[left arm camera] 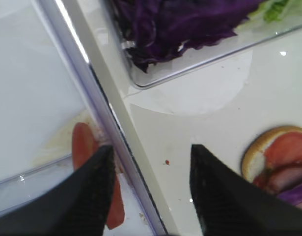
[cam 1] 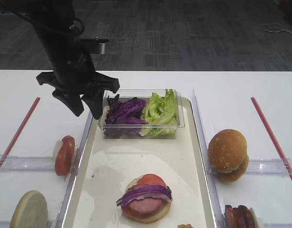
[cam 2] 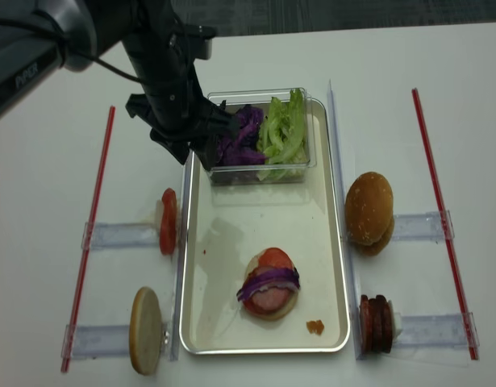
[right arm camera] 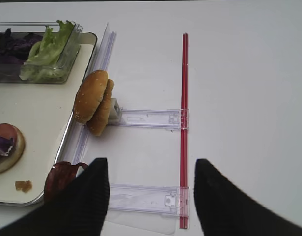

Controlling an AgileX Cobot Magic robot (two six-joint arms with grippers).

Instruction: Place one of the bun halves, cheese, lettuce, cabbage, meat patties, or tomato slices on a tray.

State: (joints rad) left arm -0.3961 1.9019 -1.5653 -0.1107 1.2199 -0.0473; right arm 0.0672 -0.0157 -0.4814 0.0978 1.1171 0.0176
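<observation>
A white tabletop carries the long cream tray at its middle. Red strips lie along both sides, and clear plastic holders rest between them and the tray.

The cream-white tray lies just below the open left gripper. Nearer the front it carries a flat bun half with a tomato slice, a meat patty and a purple cabbage strip stacked on it.
</observation>
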